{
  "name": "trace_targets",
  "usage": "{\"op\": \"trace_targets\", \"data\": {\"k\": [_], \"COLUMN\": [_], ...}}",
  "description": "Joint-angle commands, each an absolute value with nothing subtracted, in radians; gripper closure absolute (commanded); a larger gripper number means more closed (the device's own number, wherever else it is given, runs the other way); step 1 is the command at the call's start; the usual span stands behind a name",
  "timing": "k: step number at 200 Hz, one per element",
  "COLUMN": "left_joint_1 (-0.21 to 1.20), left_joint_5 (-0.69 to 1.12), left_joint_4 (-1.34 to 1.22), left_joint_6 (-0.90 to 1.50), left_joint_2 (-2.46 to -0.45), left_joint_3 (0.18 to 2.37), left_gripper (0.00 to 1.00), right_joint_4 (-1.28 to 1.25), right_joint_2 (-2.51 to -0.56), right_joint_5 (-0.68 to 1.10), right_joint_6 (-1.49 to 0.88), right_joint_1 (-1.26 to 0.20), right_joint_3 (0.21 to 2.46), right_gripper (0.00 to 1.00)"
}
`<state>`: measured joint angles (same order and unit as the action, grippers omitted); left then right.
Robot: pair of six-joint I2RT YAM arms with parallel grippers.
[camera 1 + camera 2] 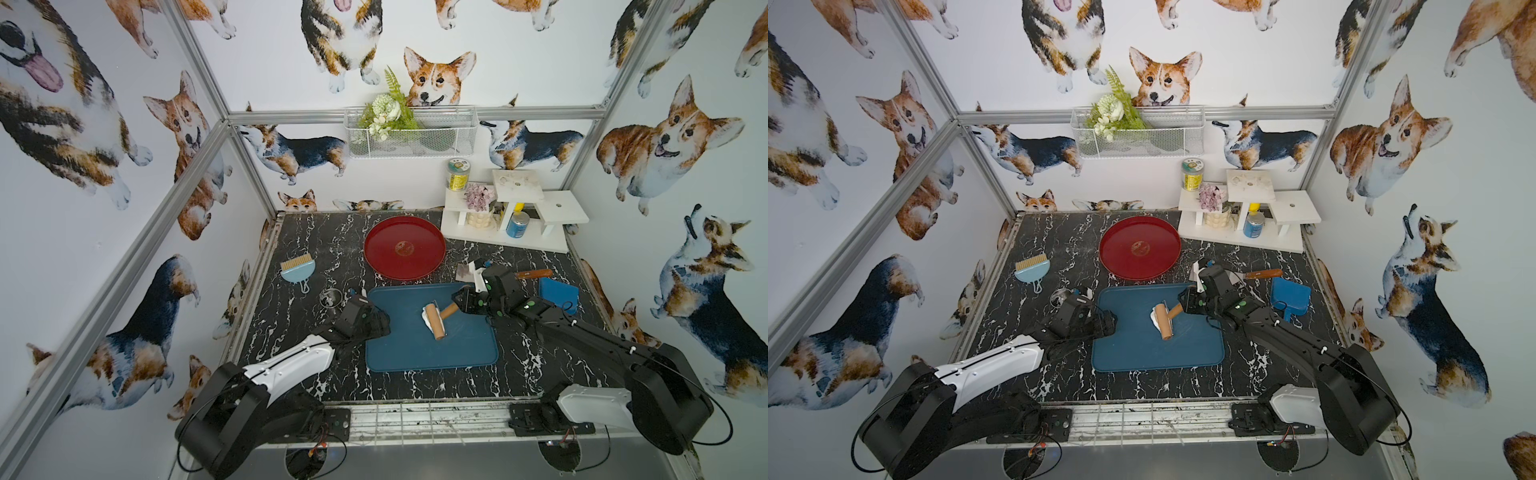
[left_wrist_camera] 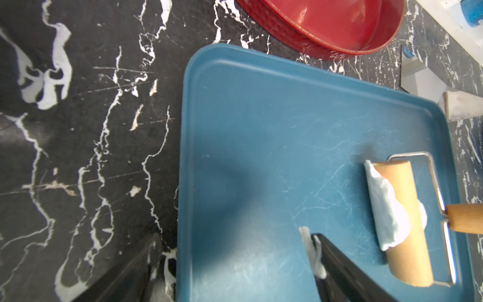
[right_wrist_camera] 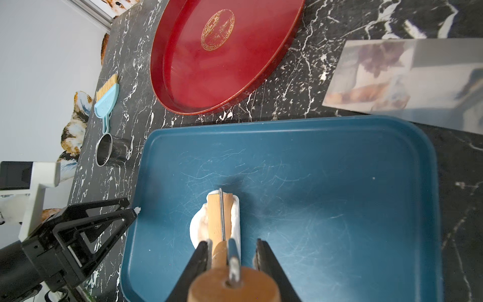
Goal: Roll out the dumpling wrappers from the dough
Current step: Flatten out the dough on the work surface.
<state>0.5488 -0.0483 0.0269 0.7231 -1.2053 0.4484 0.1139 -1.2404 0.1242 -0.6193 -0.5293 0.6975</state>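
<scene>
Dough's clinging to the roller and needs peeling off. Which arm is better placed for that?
Left. The left jaws stand open and free at the tray edge, on the dough side of the roller; the right jaws are clamped on its handle.

Left arm's stretched in low, wrist level, left gripper (image 2: 235, 235) spread wide with nothing in it. Right arm reaches in from its own side, wrist tipped down a bit, right gripper (image 3: 231, 245) clamped on the roller (image 1: 435, 326) handle.
</scene>
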Motion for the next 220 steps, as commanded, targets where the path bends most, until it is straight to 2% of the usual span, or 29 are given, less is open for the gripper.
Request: {"op": "trace_targets", "data": {"k": [1, 29, 86, 167, 220], "left_joint_1": [0.548, 0.548, 0.548, 0.549, 0.548], "left_joint_5": [-0.049, -0.048, -0.048, -0.041, -0.034], "left_joint_4": [0.026, 0.024, 0.022, 0.012, 0.013], "left_joint_6": [0.710, 0.710, 0.713, 0.718, 0.715], "left_joint_2": [-1.211, -1.215, -1.209, -1.209, -1.197], "left_joint_3": [0.461, 0.463, 0.457, 0.454, 0.457], "left_gripper": [0.06, 0.06, 0.06, 0.06, 0.06], "right_joint_4": [0.316, 0.388, 0.426, 0.274, 0.212], "right_joint_2": [-1.251, -1.250, -1.224, -1.227, -1.257], "right_joint_5": [0.020, -0.070, -0.100, 0.116, 0.135], "right_joint_6": [-0.560, -0.525, -0.502, -0.555, -0.610], "right_joint_1": [-0.531, -0.526, -0.503, -0.521, -0.550], "right_joint_3": [0.700, 0.725, 0.713, 0.683, 0.678], "right_gripper": [1.00, 1.00, 1.00, 1.00, 1.00]}}
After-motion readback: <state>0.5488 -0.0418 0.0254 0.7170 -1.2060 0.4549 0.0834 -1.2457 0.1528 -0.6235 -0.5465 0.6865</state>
